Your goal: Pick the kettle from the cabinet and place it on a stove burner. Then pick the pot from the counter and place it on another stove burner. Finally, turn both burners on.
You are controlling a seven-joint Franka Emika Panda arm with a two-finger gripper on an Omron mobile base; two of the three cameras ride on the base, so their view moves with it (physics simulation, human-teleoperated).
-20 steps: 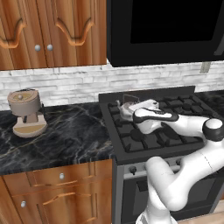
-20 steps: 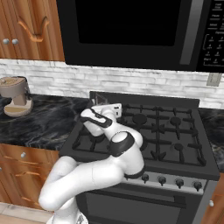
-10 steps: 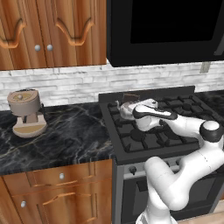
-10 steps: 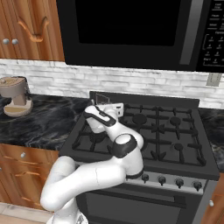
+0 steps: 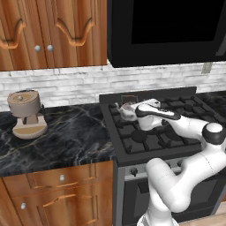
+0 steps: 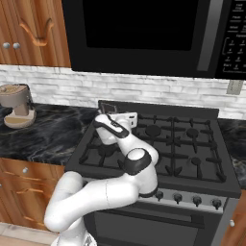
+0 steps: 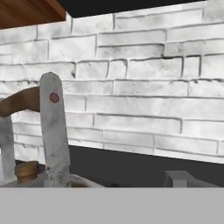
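the kettle (image 5: 127, 110) is small and silvery-white, squat, and sits on the stove (image 5: 145, 132) at its rear left burner, close to the stove's back panel. in the hand view the kettle (image 7: 52, 144) shows a tall pale upright of its arched handle with a small red rivet, a brown grip curving off to the left, and a brown lid knob low beside it. its body is cut off by the lower edge of that view, so the spout cannot be made out there.

in the left base view the gripper (image 5: 132, 111) is pressed up against the kettle's right side and covers much of it; only a grey lump and a thin handle outline above it show. in the right base view the gripper (image 6: 132, 120) lies over the stove's rear left corner and the kettle is mostly hidden behind the hand, so its outline is hard to read. the fingers are too small and blocked to judge; i cannot tell whether the jaws are apart or closed on the handle.

a beige coffee machine (image 5: 26, 114) stands on the counter (image 5: 66, 141), well left of the stove.
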